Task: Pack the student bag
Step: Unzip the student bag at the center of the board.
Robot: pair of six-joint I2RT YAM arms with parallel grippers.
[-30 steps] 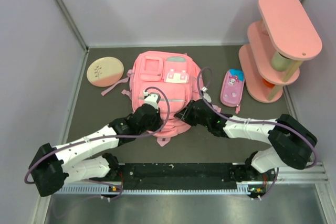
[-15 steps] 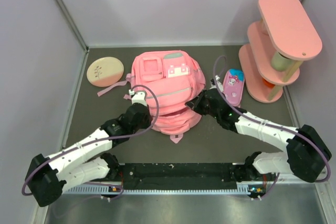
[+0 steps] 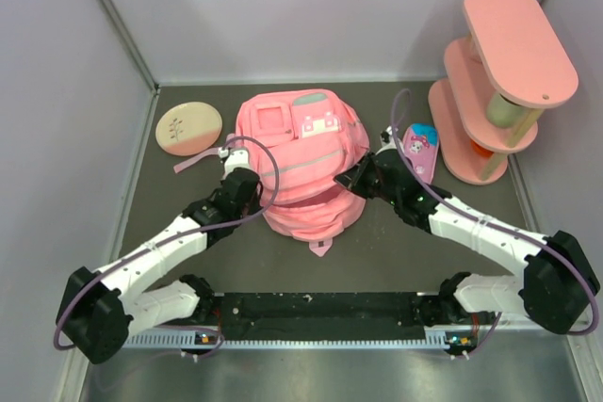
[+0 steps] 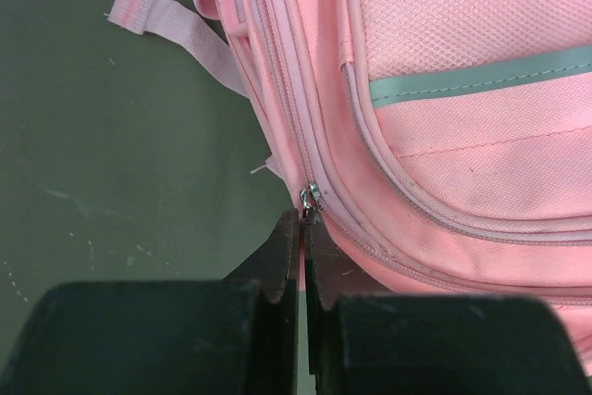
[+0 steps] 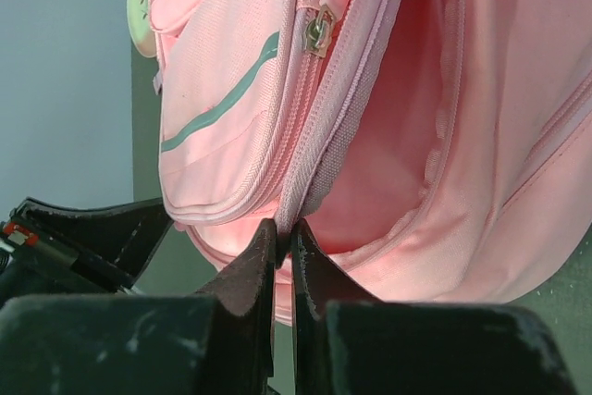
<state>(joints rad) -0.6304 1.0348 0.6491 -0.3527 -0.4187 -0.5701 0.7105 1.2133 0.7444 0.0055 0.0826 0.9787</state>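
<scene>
The student bag [image 3: 300, 152], a large pink backpack, lies in the middle of the table with its near end bunched up. At its left side my left gripper [image 3: 241, 181] is shut on a metal zipper pull [image 4: 310, 199], which disappears between the closed tips of the left gripper [image 4: 302, 221]. On the bag's right side, my right gripper [image 3: 364, 176] is shut on the zipper-lined edge of the main opening. In the right wrist view the right gripper [image 5: 285, 228] pinches that edge, and the pink inside of the bag [image 5: 398, 136] shows with a second slider [image 5: 317, 30] above.
A small pink pencil case [image 3: 417, 151] lies just right of the right gripper. A pink tiered shelf [image 3: 499, 82] stands at the back right. A round cream and pink disc [image 3: 188, 128] lies at the back left. Grey walls close in the table.
The right gripper has shut on the bag's opening edge. Both grippers moved away from me and apart, and the flat bag has bunched up and opened between them.
</scene>
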